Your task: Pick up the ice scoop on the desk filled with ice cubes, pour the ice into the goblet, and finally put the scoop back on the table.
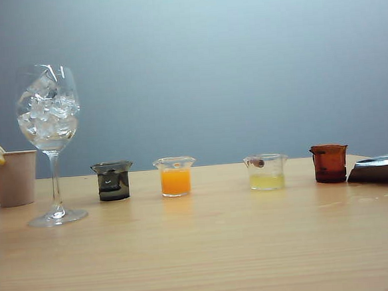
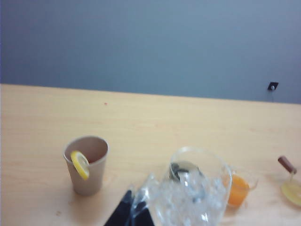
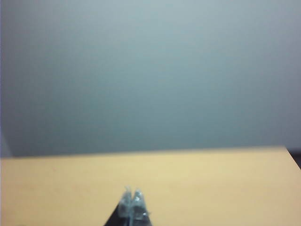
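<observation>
- Goblet (image 1: 50, 139) upright at the left of the table (image 1: 208, 251), bowl packed with ice cubes (image 1: 47, 109); pouring step judged done.
- Scoop (image 1: 380, 170) apparently lying on the tabletop at the far right edge of the exterior view, only partly in frame, just beside the brown beaker (image 1: 329, 163); put-back step looks finished too.
- Right claw (image 3: 131, 203) pinched shut, tips together, holding nothing, above bare wood, away from the cups.
- Left claw (image 2: 134, 207) low in its wrist view, right next to the goblet; tips blurred against the glass, but the claw is shut.
- Paper cup (image 1: 14, 177) with lemon slice standing just left of the goblet.
- Next, by judgement: nothing left to carry; only a clean retreat of both arms, keeping the left one off the tall, easily tipped goblet.
</observation>
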